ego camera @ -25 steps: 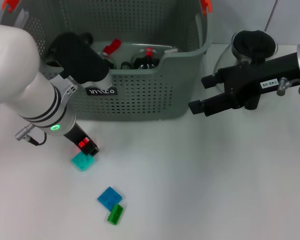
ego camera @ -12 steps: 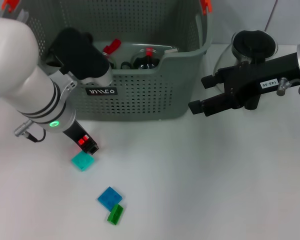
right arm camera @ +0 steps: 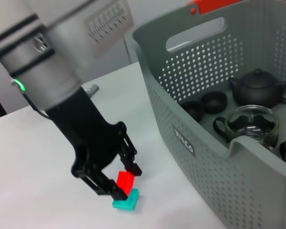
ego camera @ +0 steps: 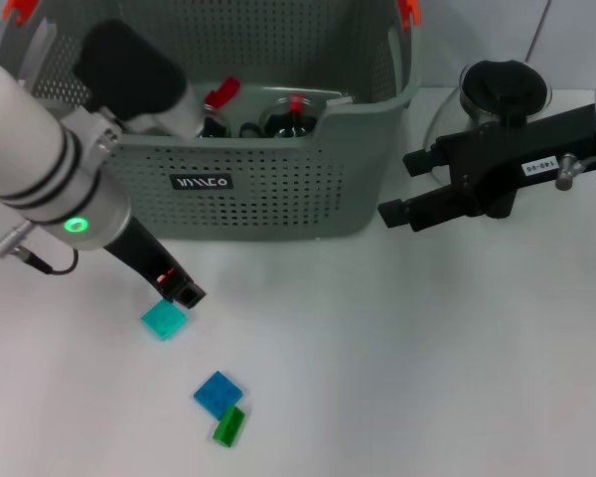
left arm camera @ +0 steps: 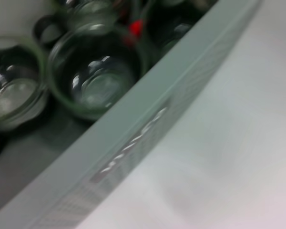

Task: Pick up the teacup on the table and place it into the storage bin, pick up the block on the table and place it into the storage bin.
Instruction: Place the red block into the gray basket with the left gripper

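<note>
Just above the teal block [ego camera: 164,320], left claw [ego camera: 176,287] grips a red block [right arm camera: 125,181]; storage bin [ego camera: 278,189] lies behind it. Right claw [ego camera: 405,187] wide, parked beside bin.

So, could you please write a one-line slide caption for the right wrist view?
Left gripper holding a red block just above a teal block, beside the storage bin.

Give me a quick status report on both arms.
Left gripper shut on red block, just above teal block. Right gripper open, idle beside storage bin. Nothing blocking.
</note>
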